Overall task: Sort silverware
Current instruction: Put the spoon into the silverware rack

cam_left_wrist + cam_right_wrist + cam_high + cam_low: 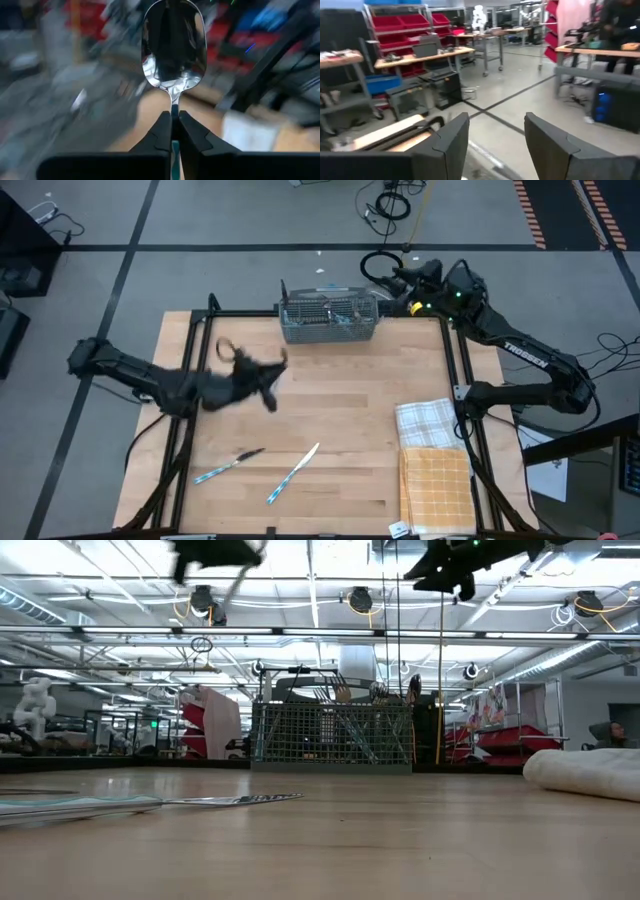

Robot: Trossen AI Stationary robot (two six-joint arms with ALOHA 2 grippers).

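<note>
Left wrist view: left end effector (171, 131) clamps spoon (173, 50) neck, bowl projecting beyond.

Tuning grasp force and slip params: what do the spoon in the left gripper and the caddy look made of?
Spoon: polished metal bowl, probably stainless; it mirrors the room sharply. A teal strip between the left gripper's shut fingers looks like a plastic or painted handle, too hidden to tell. Caddy: grey wire mesh, matte; the room shows through its grid in the low view.

Bright overhead ceiling lights (360, 600) glare in the low view; left wrist background smears with motion blur; spoon (173, 50) bowl mirrors highlights; desk (330, 400) evenly lit, shadows soft.
</note>
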